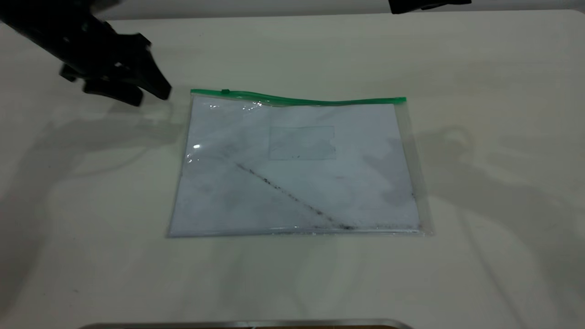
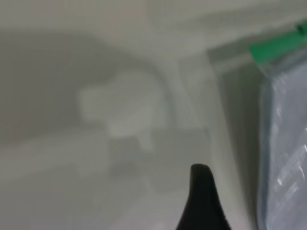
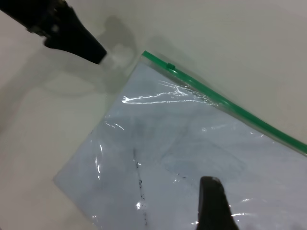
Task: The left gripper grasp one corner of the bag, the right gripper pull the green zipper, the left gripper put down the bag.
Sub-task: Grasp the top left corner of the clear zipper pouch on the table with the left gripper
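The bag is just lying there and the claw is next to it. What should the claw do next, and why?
Probably the left gripper should ease right and down onto the corner of the bag. The bag lies flat on the table, nothing holds it, and that gripper hovers just beside the corner, near the green zipper.

One bag (image 1: 299, 167) lies on the table (image 1: 498, 183), a clear document pouch and the only one of its kind. It has one green zipper (image 1: 297, 98) along its far edge, carrying one small slider tab (image 1: 225, 92) near the left end. Inside sits one white sheet of paper (image 1: 365, 137), marked by one dark diagonal smudge line (image 1: 292, 196) and one faint label rectangle (image 1: 301, 142). Two grippers show: the left gripper (image 1: 151, 93), just left of the bag, and the right gripper (image 1: 427, 4) (only a sliver of it at the far edge). One metal strip (image 1: 247, 324) runs along the near edge.
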`<state>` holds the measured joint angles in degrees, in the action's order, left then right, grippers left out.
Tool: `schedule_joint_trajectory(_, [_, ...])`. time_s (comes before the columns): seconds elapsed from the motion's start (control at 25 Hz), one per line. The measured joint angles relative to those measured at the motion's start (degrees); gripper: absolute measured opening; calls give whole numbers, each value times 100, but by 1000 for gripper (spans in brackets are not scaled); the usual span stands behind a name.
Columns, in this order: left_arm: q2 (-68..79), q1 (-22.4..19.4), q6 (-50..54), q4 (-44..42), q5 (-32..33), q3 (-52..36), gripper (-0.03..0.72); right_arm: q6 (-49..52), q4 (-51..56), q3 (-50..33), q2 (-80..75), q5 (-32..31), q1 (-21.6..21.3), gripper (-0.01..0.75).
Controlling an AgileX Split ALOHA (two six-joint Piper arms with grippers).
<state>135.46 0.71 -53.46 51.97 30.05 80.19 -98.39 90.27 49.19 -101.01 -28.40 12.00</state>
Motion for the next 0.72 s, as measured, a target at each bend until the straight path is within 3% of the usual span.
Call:
schedule_joint_trajectory(0.2, [681,157,-326,359,218,666,593,0,38,28,-81,0,0,506])
schedule_joint_trajectory(0.56, [1201,555,-685,862,261,1090,585,-23,61,28,-91,5,0,506])
schedule_joint_trajectory(0.64, [1213,598,-768,885,255,1103,549,-23,68,28,-91,5,0,506])
schedule_joint_trajectory(0.72, [1220,630,-809,878,249,1103,466,-23,78,28,-91,5,0,506])
